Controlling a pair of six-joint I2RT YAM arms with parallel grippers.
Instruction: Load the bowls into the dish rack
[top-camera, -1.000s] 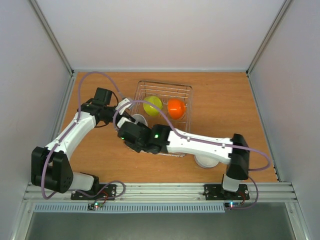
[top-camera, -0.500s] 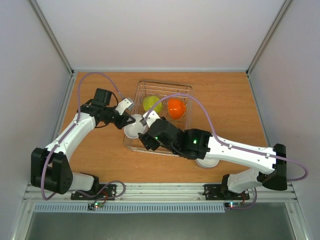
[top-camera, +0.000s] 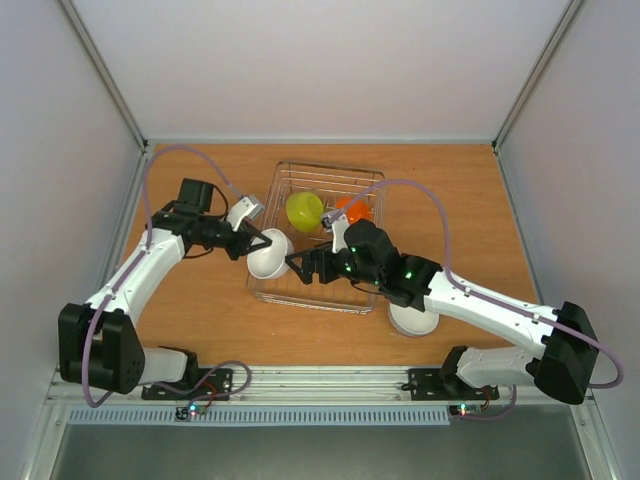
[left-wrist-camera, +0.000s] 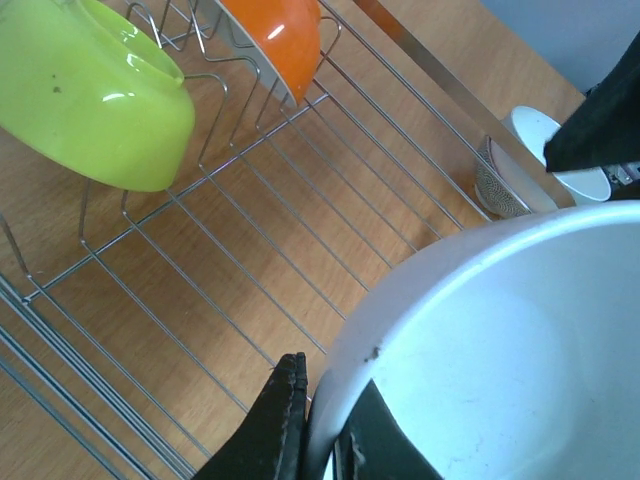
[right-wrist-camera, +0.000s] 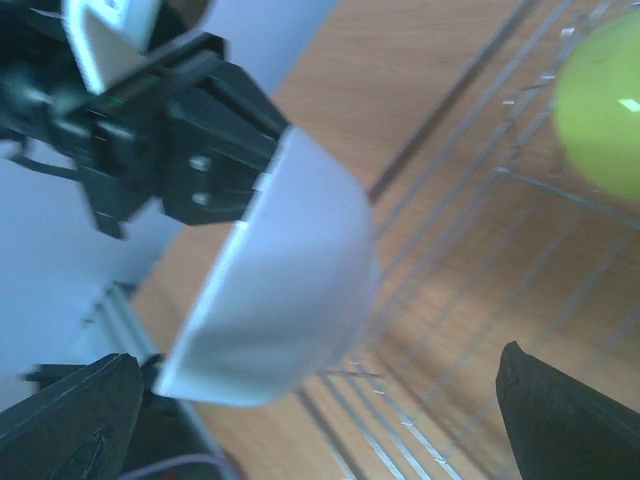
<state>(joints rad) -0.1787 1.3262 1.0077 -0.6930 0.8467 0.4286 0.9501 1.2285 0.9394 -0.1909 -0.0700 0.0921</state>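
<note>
My left gripper (top-camera: 254, 243) is shut on the rim of a white bowl (top-camera: 269, 256) and holds it tilted over the left end of the wire dish rack (top-camera: 330, 166). In the left wrist view the rim (left-wrist-camera: 480, 300) is pinched between my fingers (left-wrist-camera: 283, 420). My right gripper (top-camera: 300, 268) is open and empty, facing that bowl (right-wrist-camera: 285, 290) from the right, a short gap away. A lime-yellow bowl (top-camera: 304, 210) and an orange bowl (top-camera: 352, 208) stand on edge in the rack. A second white bowl (top-camera: 412, 320) lies on the table under my right arm.
The rack's thin wires (left-wrist-camera: 300, 200) run under the held bowl. My right forearm (top-camera: 470, 300) crosses the rack's right front corner and partly hides the orange bowl. Grey walls stand close on the left, back and right.
My right arm has swung to the right and turned its open gripper back toward the bowl. My left gripper has barely moved, with the white bowl still in it.
</note>
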